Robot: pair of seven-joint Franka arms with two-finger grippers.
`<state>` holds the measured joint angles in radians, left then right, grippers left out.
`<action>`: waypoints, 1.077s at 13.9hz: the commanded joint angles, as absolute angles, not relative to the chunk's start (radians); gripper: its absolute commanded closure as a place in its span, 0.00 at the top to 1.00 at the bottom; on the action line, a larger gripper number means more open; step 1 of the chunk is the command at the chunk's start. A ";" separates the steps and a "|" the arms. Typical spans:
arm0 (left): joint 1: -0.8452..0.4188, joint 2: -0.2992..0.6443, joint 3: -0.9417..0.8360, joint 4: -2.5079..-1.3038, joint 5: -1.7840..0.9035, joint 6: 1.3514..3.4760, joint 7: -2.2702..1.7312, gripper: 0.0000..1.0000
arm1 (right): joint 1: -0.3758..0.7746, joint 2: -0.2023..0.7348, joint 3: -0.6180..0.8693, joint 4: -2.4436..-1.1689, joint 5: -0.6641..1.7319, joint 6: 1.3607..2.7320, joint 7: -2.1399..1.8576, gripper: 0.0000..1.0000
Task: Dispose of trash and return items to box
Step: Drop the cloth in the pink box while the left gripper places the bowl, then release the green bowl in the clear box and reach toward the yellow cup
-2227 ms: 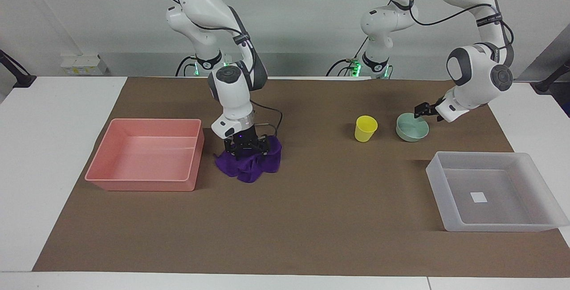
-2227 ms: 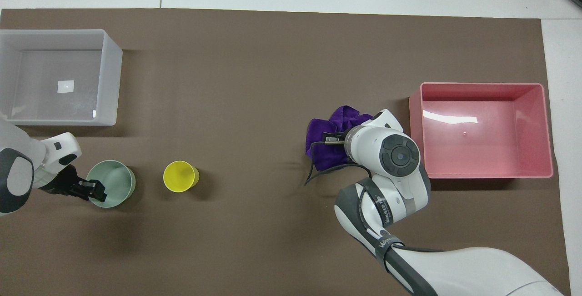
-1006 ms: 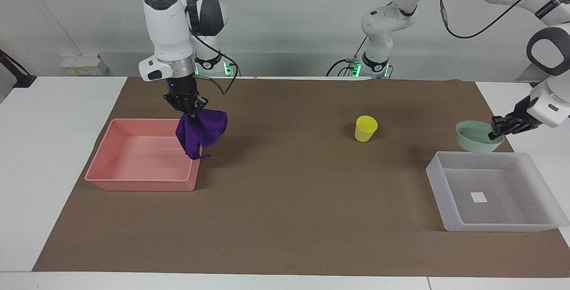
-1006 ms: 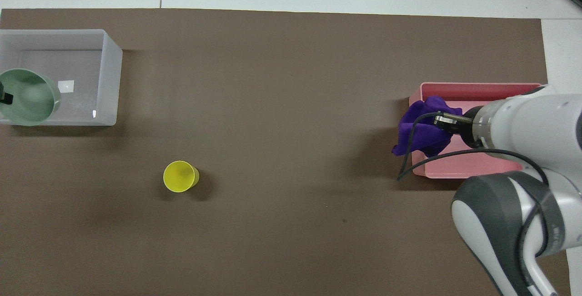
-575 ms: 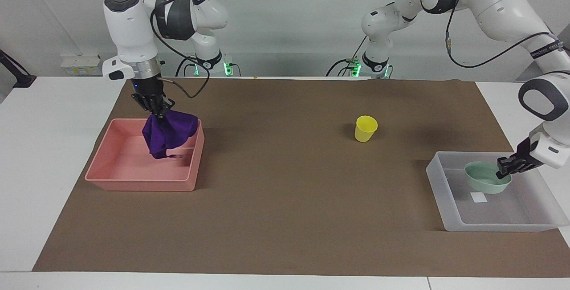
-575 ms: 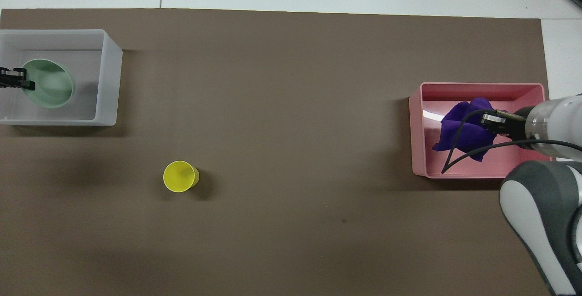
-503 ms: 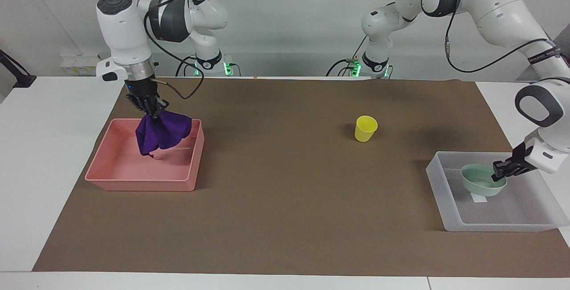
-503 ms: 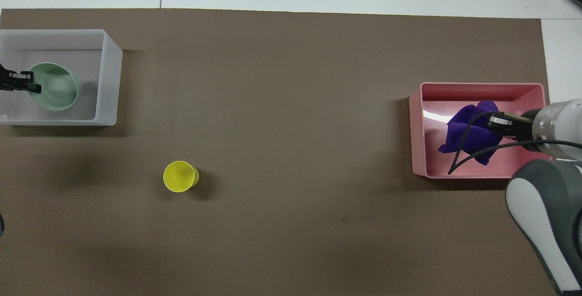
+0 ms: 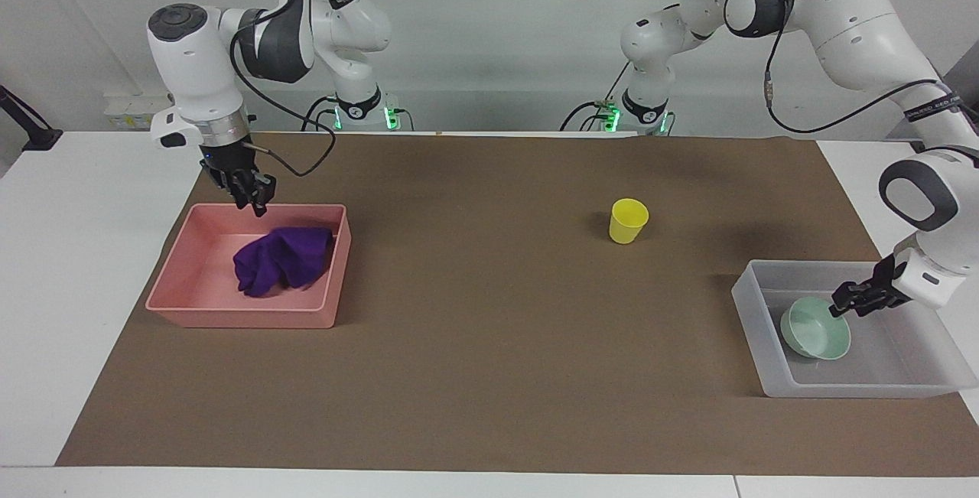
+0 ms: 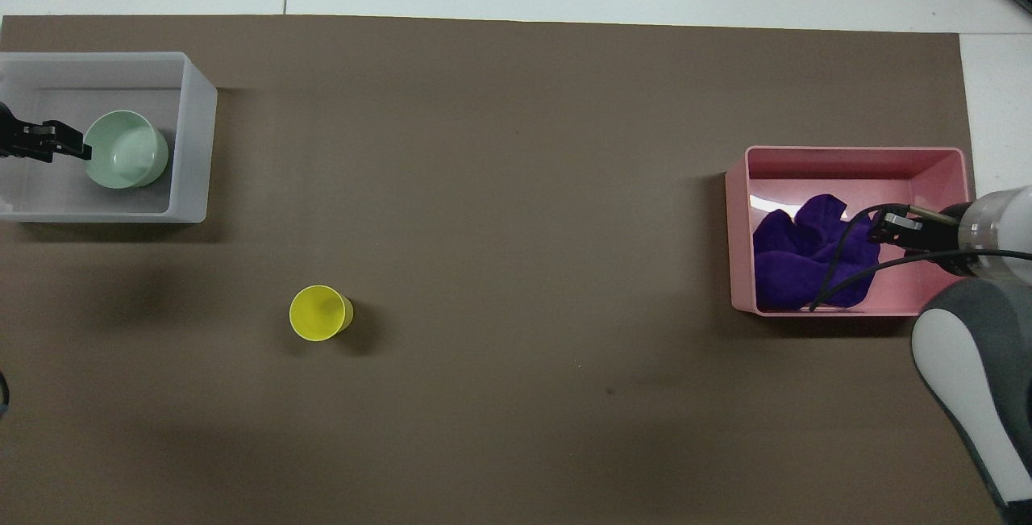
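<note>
Facing view: the purple rag (image 9: 284, 259) lies crumpled inside the pink tray (image 9: 183, 293), dropped as trash. The right gripper (image 9: 250, 194) hangs over that tray, holding nothing; its finger gap I cannot tell. The mint bowl (image 9: 815, 337) sits tilted in the clear box (image 9: 753, 322), the left gripper (image 9: 855, 299) just beside its rim.

Overhead view: the yellow cup (image 10: 320, 313) stands well apart from the box, not yet returned.

Right arm: elbow bent high, forearm vertical, wrist straight down; right claw (image 9: 250, 193) points to 6 o'clock, fingers parted, holding nothing. Left arm: stretched wide, forearm dropping steeply; left claw (image 9: 847, 300) angled toward 8 o'clock, finger spacing not discernible.
</note>
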<state>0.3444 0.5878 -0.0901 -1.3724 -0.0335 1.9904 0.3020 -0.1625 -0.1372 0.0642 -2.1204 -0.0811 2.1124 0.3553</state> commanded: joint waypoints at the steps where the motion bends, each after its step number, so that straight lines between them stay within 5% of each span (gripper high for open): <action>1: 0.299 0.482 -0.094 -1.380 -0.024 1.954 0.272 1.00 | -0.169 -0.141 0.074 -2.080 -0.087 2.057 0.334 1.00; 6: 0.157 0.327 -0.097 -1.446 -0.029 1.677 0.097 1.00 | -0.135 -0.108 0.087 -1.805 -0.089 1.726 0.283 1.00; 12: -0.013 -0.084 -0.097 -2.042 -0.155 1.804 0.026 1.00 | -0.068 -0.017 0.089 -1.530 -0.077 1.488 0.250 1.00; 15: -0.090 -0.094 -0.097 -2.172 -0.176 1.899 0.025 1.00 | -0.063 -0.014 0.098 -1.523 -0.074 1.485 0.210 1.00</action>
